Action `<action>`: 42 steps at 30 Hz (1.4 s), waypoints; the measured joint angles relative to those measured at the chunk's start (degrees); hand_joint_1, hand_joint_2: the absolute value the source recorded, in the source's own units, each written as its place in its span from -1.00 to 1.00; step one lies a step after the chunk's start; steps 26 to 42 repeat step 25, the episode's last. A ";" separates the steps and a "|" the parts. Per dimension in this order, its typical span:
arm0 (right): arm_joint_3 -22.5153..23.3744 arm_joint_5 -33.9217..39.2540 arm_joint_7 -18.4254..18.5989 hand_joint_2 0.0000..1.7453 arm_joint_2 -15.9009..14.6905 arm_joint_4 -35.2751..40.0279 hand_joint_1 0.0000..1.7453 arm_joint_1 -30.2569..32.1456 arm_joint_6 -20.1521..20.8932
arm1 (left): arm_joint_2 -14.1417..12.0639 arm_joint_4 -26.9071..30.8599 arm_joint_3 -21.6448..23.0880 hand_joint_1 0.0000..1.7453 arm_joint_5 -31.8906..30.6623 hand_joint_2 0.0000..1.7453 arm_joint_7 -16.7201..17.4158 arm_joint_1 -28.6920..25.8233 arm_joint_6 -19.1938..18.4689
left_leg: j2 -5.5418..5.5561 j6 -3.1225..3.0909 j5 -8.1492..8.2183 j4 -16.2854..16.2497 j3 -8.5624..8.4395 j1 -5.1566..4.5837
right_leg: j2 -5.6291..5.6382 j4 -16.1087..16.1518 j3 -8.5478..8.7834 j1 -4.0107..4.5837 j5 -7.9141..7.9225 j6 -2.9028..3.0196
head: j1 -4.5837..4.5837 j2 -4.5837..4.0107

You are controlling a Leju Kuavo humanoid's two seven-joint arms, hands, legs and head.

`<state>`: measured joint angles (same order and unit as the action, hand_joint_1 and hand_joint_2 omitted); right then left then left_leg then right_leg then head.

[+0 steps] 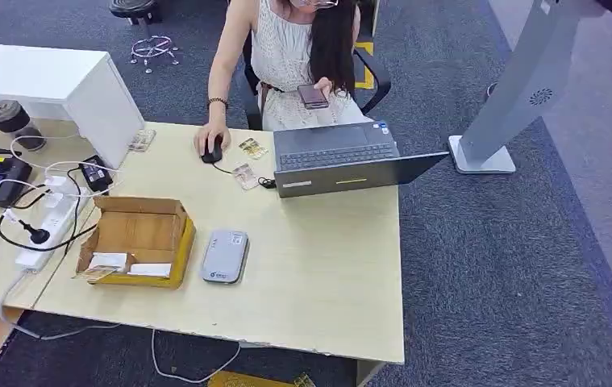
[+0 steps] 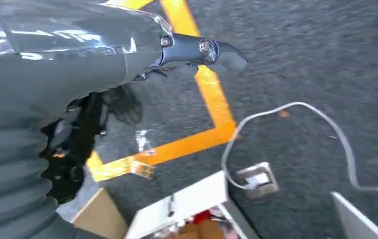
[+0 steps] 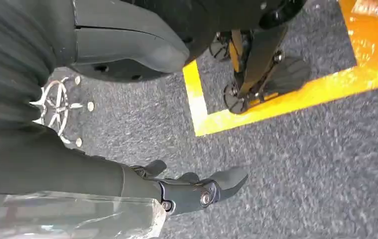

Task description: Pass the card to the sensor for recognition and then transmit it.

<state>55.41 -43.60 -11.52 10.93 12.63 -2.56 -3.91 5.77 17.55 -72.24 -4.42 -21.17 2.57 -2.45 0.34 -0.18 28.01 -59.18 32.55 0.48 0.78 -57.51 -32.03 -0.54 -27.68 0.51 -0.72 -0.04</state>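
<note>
Office: pale desk point(image 1: 318, 266), open laptop point(image 1: 343, 157), seated person point(image 1: 290, 56) using mouse point(image 1: 212, 151), grey carpet point(image 1: 512, 266).

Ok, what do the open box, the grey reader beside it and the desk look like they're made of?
The box looks like plain brown cardboard: matte, with folded flaps and yellow sides. The reader seems to be moulded plastic, smooth light grey with rounded corners. The desk looks like pale wood-grain laminate, flat with an even low sheen; what lies under the surface can't be told.

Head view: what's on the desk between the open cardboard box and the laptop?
The grey card reader lies flat beside the cardboard box. Past it, bare desk runs up to the laptop.
</note>
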 joint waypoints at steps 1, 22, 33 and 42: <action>-0.52 0.00 -0.39 1.00 0.00 0.02 -1.00 0.08 0.43 | -0.09 -0.41 0.06 -1.00 -0.30 1.00 1.60 0.01 0.04 | -0.01 0.00 0.00 0.00 -0.01 0.00 | 0.01 0.00 0.00 0.00 0.00 0.00 | 0.00 0.00; -22.82 18.63 4.11 -1.00 -3.65 3.59 -1.00 4.69 2.03 | -2.51 -1.07 26.93 -1.00 1.49 -1.00 11.14 -3.71 0.74 | 0.00 0.02 -0.01 0.00 0.03 0.02 | 0.01 0.00 0.00 0.02 -0.01 0.00 | 0.02 0.00; -26.26 21.55 5.05 -1.00 -4.39 4.19 1.00 5.31 2.18 | -2.84 -0.87 31.64 1.00 1.82 -1.00 12.26 -4.47 1.11 | 0.00 0.02 -0.01 0.00 0.02 0.03 | 0.00 0.00 -0.01 0.02 -0.01 0.00 | -0.02 0.00; -26.26 21.55 5.05 -1.00 -4.39 4.19 1.00 5.31 2.18 | -2.84 -0.87 31.64 1.00 1.82 -1.00 12.26 -4.47 1.11 | 0.00 0.02 -0.01 0.00 0.02 0.03 | 0.00 0.00 -0.01 0.02 -0.01 0.00 | -0.02 0.00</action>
